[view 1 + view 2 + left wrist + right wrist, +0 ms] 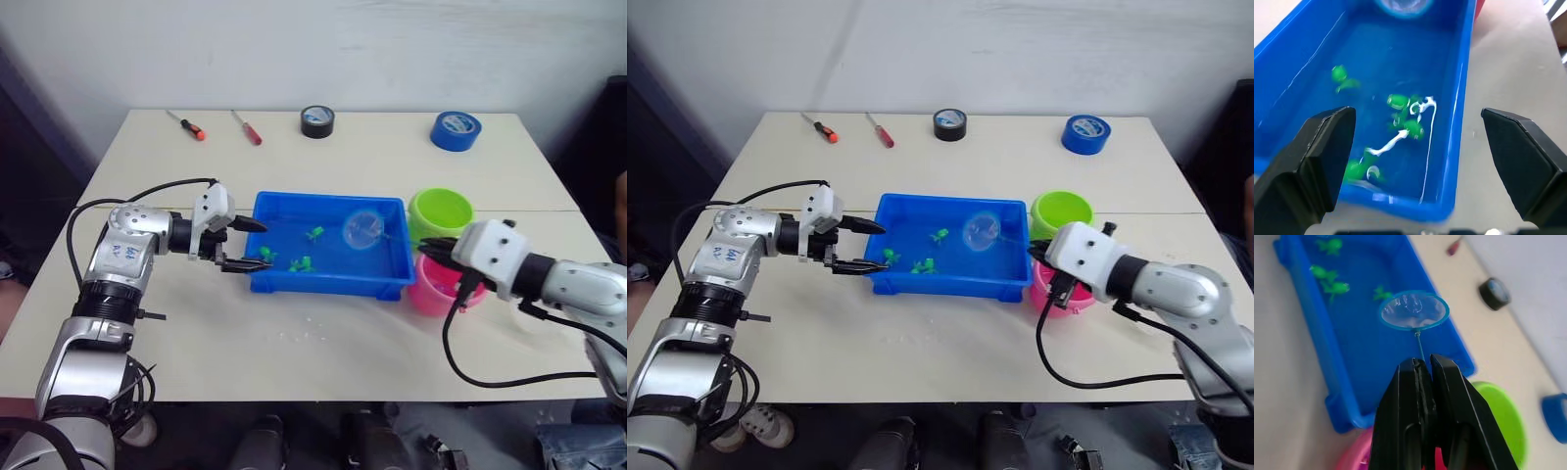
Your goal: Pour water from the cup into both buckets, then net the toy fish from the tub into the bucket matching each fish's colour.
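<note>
Beige tabletop (pixel 343 352) against a white wall carries one blue tub (pixel 328 284), near centre, holding four green toy fish (pixel 304 262), two buckets, green (pixel 441 211) and pink (pixel 436 294), just right of it, two screwdrivers (pixel 247 127), two tape rolls (pixel 456 129). Left pincer (pixel 245 245) gapes wide at the tub's left rim. Right pincer (pixel 1422 369) clamps a round net (pixel 1414 310) over the tub.

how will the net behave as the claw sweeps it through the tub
The net has a thin wire stem and a small hoop, so it will probably flex and wobble. The right claw is shut on the stem's end alone, so the stem may twist in the grip. The green fish look light and may slide off.
</note>
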You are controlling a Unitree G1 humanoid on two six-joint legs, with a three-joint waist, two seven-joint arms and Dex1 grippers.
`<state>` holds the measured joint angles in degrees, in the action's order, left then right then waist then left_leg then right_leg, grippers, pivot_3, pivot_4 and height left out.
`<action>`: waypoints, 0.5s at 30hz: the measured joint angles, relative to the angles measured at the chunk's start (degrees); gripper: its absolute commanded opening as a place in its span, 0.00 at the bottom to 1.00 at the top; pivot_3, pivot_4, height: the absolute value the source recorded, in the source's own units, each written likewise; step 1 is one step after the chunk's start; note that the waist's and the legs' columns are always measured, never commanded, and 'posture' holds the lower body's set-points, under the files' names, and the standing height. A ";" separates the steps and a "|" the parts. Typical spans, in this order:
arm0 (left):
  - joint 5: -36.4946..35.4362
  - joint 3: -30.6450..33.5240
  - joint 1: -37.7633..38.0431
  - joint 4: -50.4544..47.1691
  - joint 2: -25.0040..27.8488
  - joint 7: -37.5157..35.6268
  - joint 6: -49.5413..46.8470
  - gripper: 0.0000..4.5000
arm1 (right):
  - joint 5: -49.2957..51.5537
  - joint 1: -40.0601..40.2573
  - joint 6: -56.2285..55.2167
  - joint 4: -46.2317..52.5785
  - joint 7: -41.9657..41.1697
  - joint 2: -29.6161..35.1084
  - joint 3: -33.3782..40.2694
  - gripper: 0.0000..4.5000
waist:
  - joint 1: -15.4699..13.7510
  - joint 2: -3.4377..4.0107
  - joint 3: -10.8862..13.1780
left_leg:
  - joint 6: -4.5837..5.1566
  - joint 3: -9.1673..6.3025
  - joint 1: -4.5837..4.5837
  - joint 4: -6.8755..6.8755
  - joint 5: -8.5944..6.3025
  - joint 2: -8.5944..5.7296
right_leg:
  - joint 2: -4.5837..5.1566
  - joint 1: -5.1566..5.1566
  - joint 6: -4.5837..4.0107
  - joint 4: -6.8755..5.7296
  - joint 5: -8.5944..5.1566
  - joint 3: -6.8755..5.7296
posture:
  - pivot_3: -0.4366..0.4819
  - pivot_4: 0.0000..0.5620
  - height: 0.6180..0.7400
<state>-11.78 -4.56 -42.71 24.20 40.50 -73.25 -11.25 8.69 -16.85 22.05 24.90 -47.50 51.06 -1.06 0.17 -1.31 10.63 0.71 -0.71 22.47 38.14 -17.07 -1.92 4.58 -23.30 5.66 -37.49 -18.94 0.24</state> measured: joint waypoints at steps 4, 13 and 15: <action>-1.05 2.35 6.08 -9.17 2.94 2.35 -5.13 0.99 | -2.76 -5.67 -2.83 -7.61 -1.42 -3.65 -6.30 0.00 | -0.17 0.00 0.00 | -0.01 -0.02 0.08 0.00 0.00 -0.01 | 0.03 -0.10 0.00 0.00 0.00 -0.01 | 0.48 0.27 0.97; -3.56 6.04 11.27 -19.55 5.07 6.88 -11.75 0.99 | -0.06 -9.42 1.69 -13.55 -4.77 -7.61 -7.89 0.00 | -0.02 0.00 0.00 | -0.03 0.00 0.07 -0.03 0.00 0.01 | 0.01 -0.13 0.00 -0.01 0.00 -0.02 | 0.48 0.27 0.97; -3.68 6.14 11.68 -19.77 5.08 7.40 -12.24 0.99 | 1.07 -9.61 3.03 -13.56 -5.45 -7.87 -7.86 0.00 | 0.04 0.00 0.00 | -0.03 0.01 0.07 -0.03 0.00 0.01 | 0.00 -0.13 0.00 -0.01 0.00 -0.01 | 0.48 0.27 0.97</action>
<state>-15.45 1.58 -31.02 4.43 45.58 -65.85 -23.49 9.75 -26.46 25.08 11.34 -52.95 43.20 -8.92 0.21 -1.30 10.63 0.68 -0.71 22.54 38.12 -17.07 -1.91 4.59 -23.43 5.66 -37.51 -18.94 0.23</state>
